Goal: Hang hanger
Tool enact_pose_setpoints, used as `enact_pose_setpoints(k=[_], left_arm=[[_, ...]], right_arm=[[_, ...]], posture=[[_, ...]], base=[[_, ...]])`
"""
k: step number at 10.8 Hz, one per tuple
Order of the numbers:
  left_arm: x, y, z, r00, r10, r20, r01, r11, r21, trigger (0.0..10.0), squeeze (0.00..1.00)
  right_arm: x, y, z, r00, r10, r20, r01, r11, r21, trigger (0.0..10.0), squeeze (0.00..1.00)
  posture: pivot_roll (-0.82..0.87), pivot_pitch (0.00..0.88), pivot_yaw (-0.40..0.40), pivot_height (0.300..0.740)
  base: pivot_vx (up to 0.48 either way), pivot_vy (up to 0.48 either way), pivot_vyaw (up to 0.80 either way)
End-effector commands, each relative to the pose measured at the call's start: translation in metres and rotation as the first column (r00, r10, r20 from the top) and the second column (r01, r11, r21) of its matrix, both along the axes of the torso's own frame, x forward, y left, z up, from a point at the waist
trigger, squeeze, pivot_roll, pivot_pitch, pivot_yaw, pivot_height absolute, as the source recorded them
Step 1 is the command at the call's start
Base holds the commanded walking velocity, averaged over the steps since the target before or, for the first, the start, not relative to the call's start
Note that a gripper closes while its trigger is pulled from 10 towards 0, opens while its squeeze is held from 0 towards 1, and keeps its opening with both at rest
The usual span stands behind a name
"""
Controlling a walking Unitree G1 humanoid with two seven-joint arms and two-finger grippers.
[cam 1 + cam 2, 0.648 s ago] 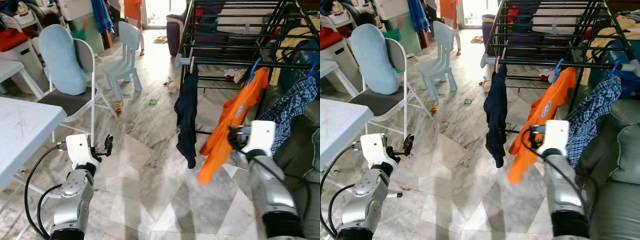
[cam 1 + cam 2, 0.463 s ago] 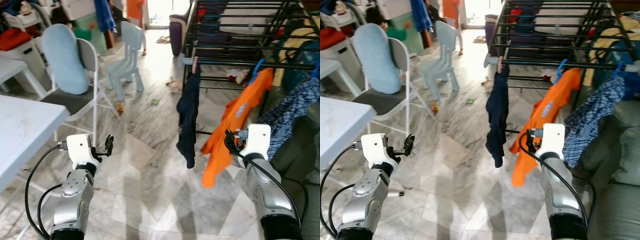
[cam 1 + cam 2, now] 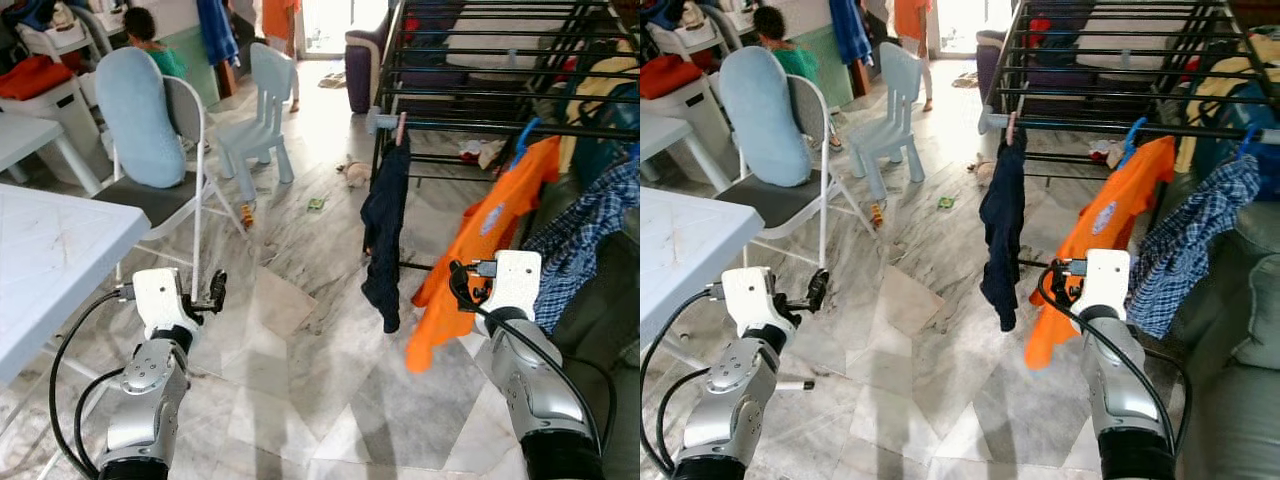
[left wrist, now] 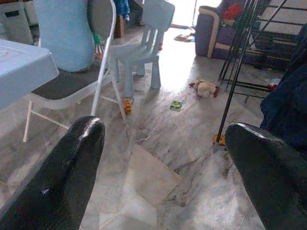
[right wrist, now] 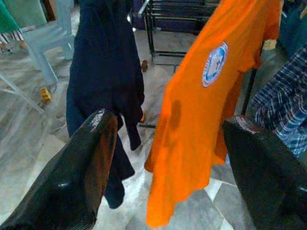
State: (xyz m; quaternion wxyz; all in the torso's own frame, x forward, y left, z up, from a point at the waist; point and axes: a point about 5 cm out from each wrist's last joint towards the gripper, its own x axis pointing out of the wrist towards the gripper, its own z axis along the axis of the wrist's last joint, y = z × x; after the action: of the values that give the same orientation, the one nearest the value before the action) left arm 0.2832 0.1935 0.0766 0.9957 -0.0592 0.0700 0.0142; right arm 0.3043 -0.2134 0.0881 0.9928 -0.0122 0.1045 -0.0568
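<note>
Both claws spread wide and empty; clothes hang on the drying rack.

Right gripper (image 5: pixel 163 139) raised before the orange shirt (image 3: pixel 470 250), fingers (image 5: pixel 86 163) far apart, touching nothing. That shirt hangs from a blue hanger (image 3: pixel 520 135) hooked on the black rack (image 3: pixel 480 60), between a dark navy garment (image 3: pixel 385 230) and a plaid shirt (image 3: pixel 585 235). Left gripper (image 4: pixel 163 163) held at about table height over the marble floor (image 3: pixel 300 340), also wide open, near the folding chair (image 3: pixel 165 150).

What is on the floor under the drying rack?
Under the rack, a small toy and red-white clutter lie on the floor. The orange shirt and dark garment hide the rest.
</note>
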Motion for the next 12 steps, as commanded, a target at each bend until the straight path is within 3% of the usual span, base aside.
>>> enact_pose_setpoints(k=[1,12], left_arm=[[0.0005,-0.0013,0.002,1.0,-0.006,0.006,0.006,1.0,0.015,10.0,0.0],[-0.0061,-0.001,-0.001,1.0,0.003,-0.002,-0.003,1.0,0.017,10.0,0.0]], right_arm=[[0.0002,0.0043,0.0034,1.0,0.019,0.008,-0.019,1.0,0.007,10.0,0.0],[0.0003,0.003,0.0022,0.999,0.043,-0.014,-0.043,0.999,-0.022,10.0,0.0]], posture=[[-0.07,0.008,0.087,0.74],[-0.07,0.007,0.082,0.74]], base=[[0.0,0.0,0.0],[0.0,0.0,0.0]])
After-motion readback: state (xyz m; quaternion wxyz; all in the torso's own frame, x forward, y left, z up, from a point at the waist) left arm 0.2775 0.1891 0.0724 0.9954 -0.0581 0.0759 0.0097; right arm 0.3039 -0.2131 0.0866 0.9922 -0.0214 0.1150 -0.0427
